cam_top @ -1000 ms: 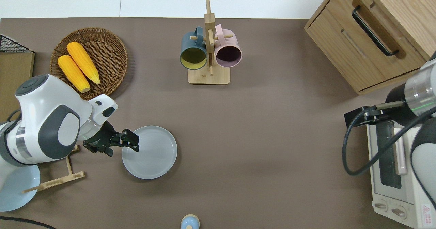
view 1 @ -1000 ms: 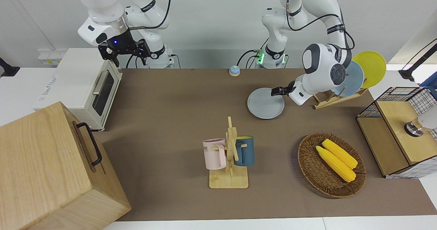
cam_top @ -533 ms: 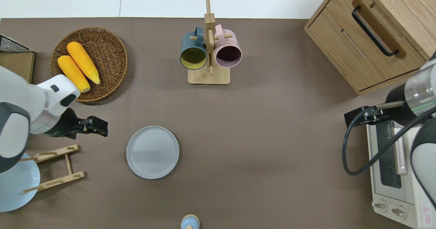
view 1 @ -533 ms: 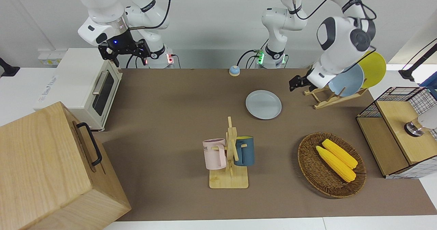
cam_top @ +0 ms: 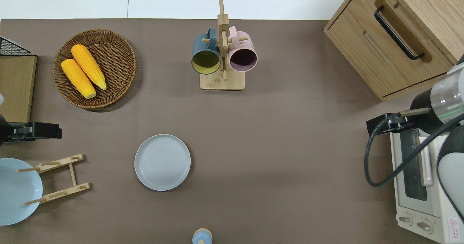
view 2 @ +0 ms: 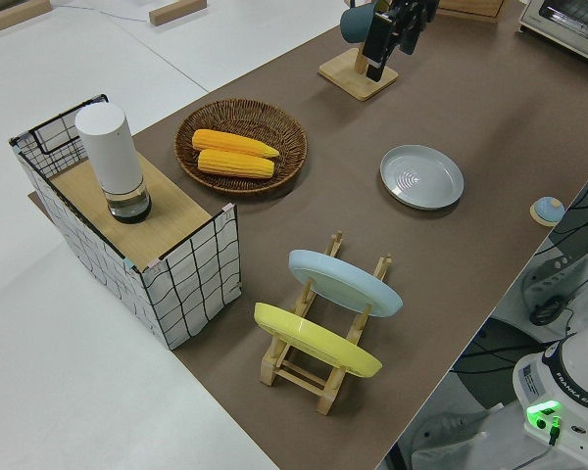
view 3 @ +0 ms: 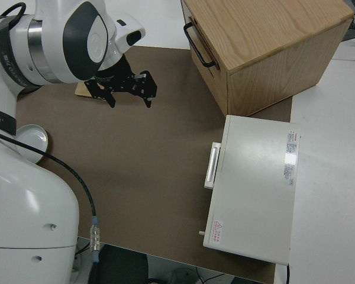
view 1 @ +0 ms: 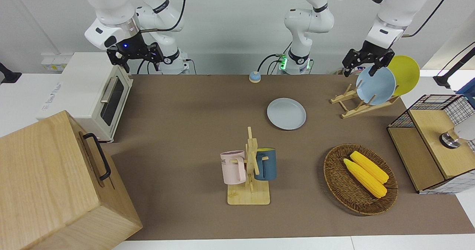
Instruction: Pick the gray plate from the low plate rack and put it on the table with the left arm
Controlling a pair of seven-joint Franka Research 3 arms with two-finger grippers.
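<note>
Lying flat on the table [view 1: 185, 105], gray plate [view 1: 286, 113] near low plate rack [view 1: 352, 105]; left tool [view 1: 365, 62] released

My left arm is raised high, its white forearm coming down from the top of the front view to a black wrist. The left hand [view 1: 365, 60] hangs in the air with its two fingers [view 1: 348, 62] spread apart and nothing between them. From overhead only the tip of that hand [cam_top: 34, 131] shows, poking in level from the view's edge at the left arm's end of the desk [cam_top: 290, 135]. In the left side view the same hand [view 2: 392, 34] points downward. My right arm is parked; its right hand [view 1: 135, 58] has a blue light on the wrist and its fingers [view 3: 149, 89] stand apart, holding nothing.
</note>
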